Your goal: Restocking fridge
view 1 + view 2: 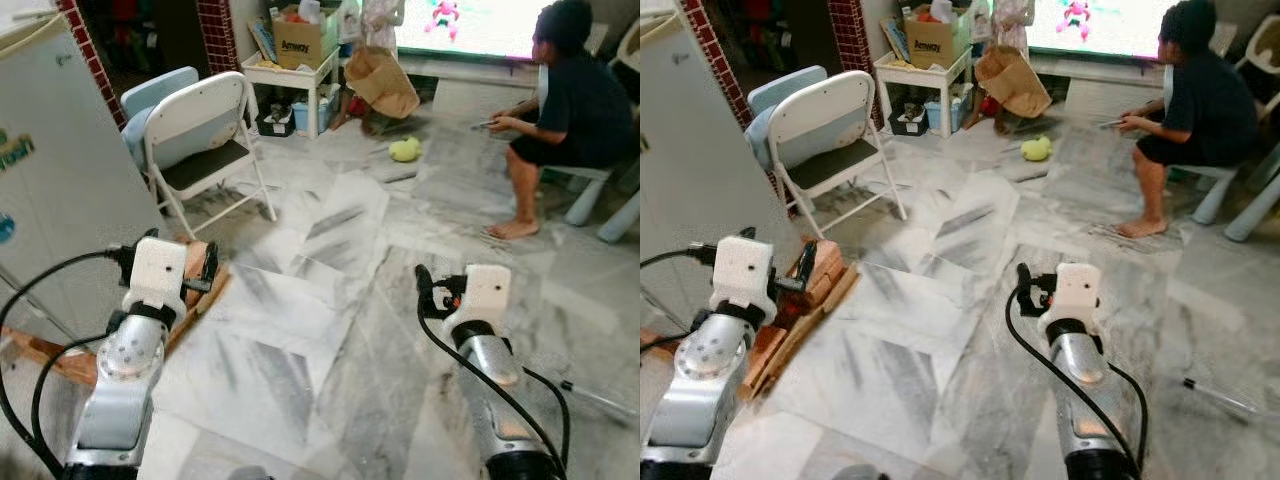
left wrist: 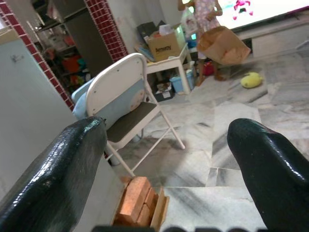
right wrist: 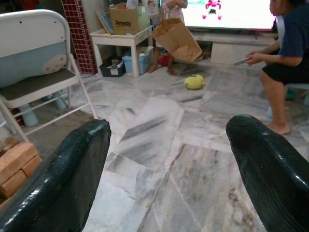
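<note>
While both the left gripper and right gripper hang wide open and empty, fridge stands close at the robot's left, so turn left, skirting the bricks and folding chair.

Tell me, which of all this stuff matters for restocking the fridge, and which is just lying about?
For the job: fridge; left gripper and right gripper, both open and empty.

Lying about: folding chair, bricks, paper bag, yellow toy, cardboard box.
</note>
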Controlling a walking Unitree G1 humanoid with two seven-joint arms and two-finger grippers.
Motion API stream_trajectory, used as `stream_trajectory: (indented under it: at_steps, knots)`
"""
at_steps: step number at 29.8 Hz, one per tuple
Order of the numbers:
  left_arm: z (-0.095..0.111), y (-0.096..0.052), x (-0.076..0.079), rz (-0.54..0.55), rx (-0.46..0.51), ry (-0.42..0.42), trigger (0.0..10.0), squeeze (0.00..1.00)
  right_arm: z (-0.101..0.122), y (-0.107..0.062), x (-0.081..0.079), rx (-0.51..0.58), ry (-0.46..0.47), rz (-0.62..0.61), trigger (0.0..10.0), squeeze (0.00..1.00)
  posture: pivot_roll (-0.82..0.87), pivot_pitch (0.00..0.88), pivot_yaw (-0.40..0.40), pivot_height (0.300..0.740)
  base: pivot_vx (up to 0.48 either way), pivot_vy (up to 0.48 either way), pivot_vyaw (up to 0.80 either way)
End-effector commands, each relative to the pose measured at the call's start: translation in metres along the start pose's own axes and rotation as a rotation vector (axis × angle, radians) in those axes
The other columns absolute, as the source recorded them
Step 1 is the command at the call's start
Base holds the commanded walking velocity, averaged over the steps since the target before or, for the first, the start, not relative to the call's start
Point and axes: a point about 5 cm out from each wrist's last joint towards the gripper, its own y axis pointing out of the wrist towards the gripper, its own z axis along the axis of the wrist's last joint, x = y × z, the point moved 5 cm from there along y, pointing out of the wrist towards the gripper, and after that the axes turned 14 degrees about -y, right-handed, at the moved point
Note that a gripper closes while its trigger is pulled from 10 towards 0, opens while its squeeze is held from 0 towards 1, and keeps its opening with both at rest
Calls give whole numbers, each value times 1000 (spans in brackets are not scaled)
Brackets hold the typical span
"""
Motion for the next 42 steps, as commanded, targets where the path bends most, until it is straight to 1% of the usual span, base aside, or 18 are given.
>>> stream_trajectory:
  at_steps: [1,3,5,7,8,9,10,11,12,13,17,20,23,28,30,32,38,42]
  knots:
    - [0,-2,-7,22,-10,22,10000,0,4,4,-7,7,-14,30,10000,0,98,6,49,740,0,0,0]
    - [-5,-9,-13,63,-18,-14,10000,0,5,6,-8,5,-19,48,10000,0,117,13,13,740,0,0,0]
    - [-8,-14,-16,80,-27,-12,10000,0,5,7,-8,2,-21,55,10000,0,125,24,-9,740,0,0,0]
    - [-22,-36,-27,166,-68,-35,10000,0,3,4,-4,-18,-20,68,10000,0,145,48,-56,740,0,0,0]
    - [-22,-36,-27,166,-68,-35,10000,0,3,4,-4,-18,-20,68,10000,0,145,48,-56,740,0,0,0]
    - [-28,-45,-32,201,-87,-36,10000,0,1,1,-2,-26,-20,69,10000,0,150,47,-63,740,0,0,0]
    - [-37,-61,-41,262,-113,-26,10000,0,-3,-6,1,-42,-27,70,10000,0,156,45,-79,740,0,0,0]
    - [-37,-61,-41,262,-113,-26,10000,0,-3,-6,1,-42,-27,70,10000,0,156,45,-79,740,0,0,0]
    - [-43,-74,-47,300,-130,3,10000,0,-8,-13,4,-58,-35,73,10000,0,162,42,-85,740,0,0,0]
    - [-48,-80,-50,309,-147,17,10000,0,-11,-19,5,-67,-41,75,10000,0,164,40,-86,740,0,0,0]
    - [-58,-96,-55,324,-182,21,10000,0,-23,-39,11,-98,-66,79,10000,0,165,21,-81,740,0,0,0]
    - [-60,-98,-55,322,-188,5,10000,0,-27,-47,12,-103,-106,87,10000,0,159,17,-76,740,0,0,0]
    - [-61,-95,-50,311,-180,-20,10000,0,-28,-46,16,-106,-109,68,10000,0,145,10,-70,740,0,0,0]
    - [-52,-67,-36,231,-130,2,10000,0,-18,-37,26,-79,-109,-1,10000,0,94,0,-17,740,0,0,0]
    - [-48,-59,-36,200,-118,15,10000,0,-16,-36,27,-75,-112,-18,10000,0,77,0,-19,740,0,0,0]
    - [-43,-51,-41,188,-110,24,10000,0,-11,-34,22,-59,-119,-19,10000,0,61,0,1,740,0,0,0]
    - [-42,-49,-46,193,-111,51,10000,0,-8,-29,14,-46,-121,6,10000,0,61,19,-2,740,0,0,0]
    - [-40,-52,-47,207,-106,43,10000,0,-4,-23,9,-32,-119,36,10000,0,92,25,-43,740,0,0,0]
